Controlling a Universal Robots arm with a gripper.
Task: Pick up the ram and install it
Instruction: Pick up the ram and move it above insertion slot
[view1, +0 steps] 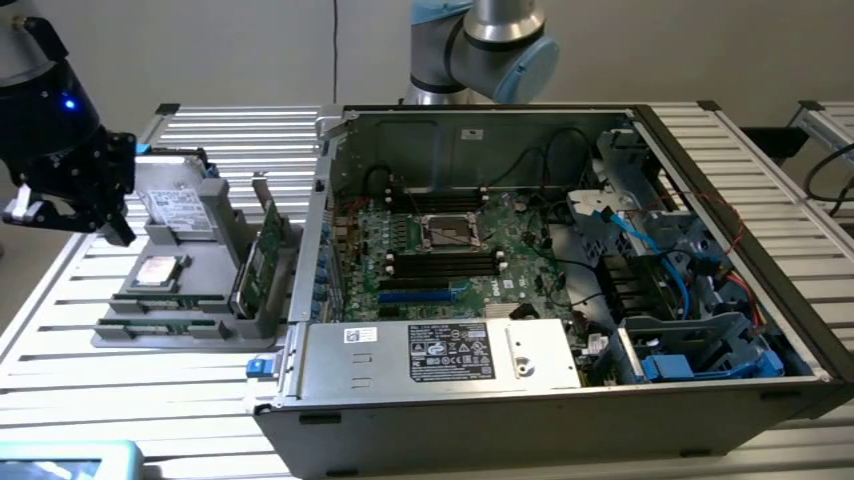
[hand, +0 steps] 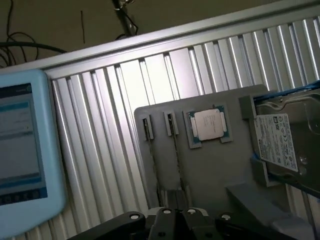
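Hovering with the claw (view1: 70, 222) near the ram (hand: 175, 150), upright on edge in a gray tray (hand: 210, 170) beside the processor (hand: 209, 125). Claw's shut, empty. Likely light, stiff, fragile: pinch flat faces midway, gently.

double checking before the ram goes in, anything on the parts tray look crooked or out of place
Nothing stands out. The ram sticks, processor and hard drive each sit squarely in their own recesses of the grey tray, with nothing spilled.
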